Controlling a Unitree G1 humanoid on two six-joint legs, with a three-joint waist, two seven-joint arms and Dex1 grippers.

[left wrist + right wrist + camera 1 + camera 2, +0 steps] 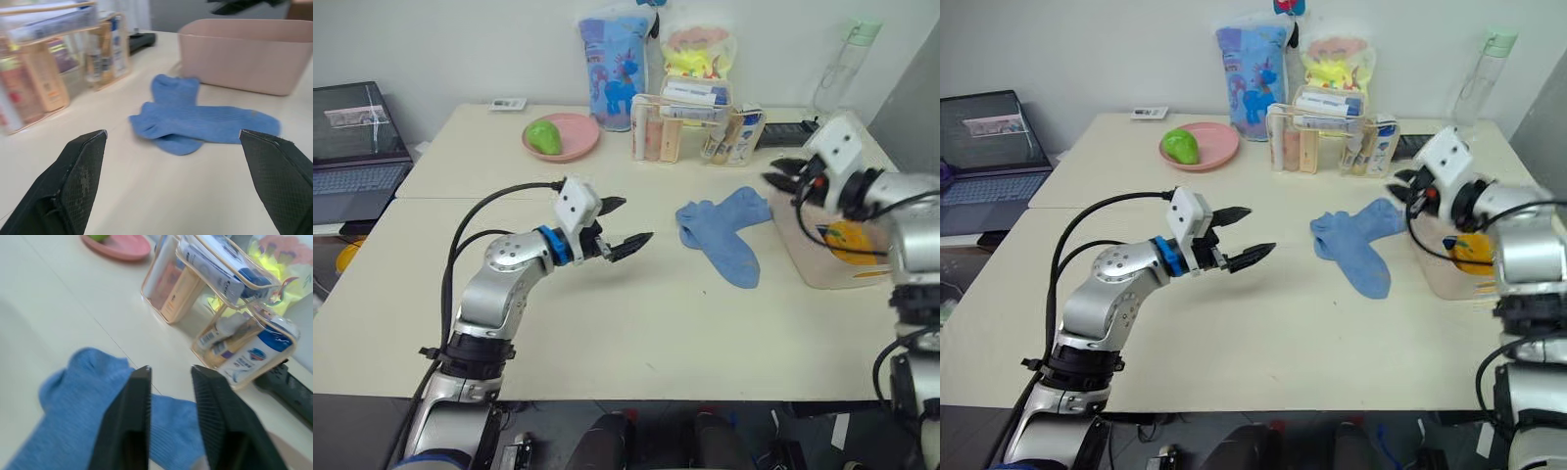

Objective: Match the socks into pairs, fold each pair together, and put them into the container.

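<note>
Two light blue socks [724,230] lie crossed on the pale table [607,333], right of its middle, one partly over the other, well back from the near edge. The near half of the table is plain cream board; a seam runs across it from the left edge towards the middle.

Above that near half hangs the left gripper [625,223], clear of the surface, its two black fingers spread wide and pointing at the socks, which lie apart from it. The right gripper [781,180] hovers over the right side, well above the far tip of the socks and the near-left corner of the container [818,264]; its fingers stand a narrow gap apart with nothing between them.

The container, a pale pink tub, sits at the right edge, just beside the socks. Something mustard yellow [850,240] shows inside it, partly hidden by the right arm; what else it holds cannot be made out.

Further back, a clear organiser [690,127] of bottles and tubes stands near the far edge, with a black flat object [793,128] on its right. To its left lies a round pink plate [562,136] with a green fruit [544,136] on it. A small white card [508,103] lies at the far-left corner. Against the white wall stand a blue printed bag [614,73], a yellow-filled bag [697,54] and a clear bottle [842,64] with a green cap. Off the left edge, a laptop [352,147] sits open.
</note>
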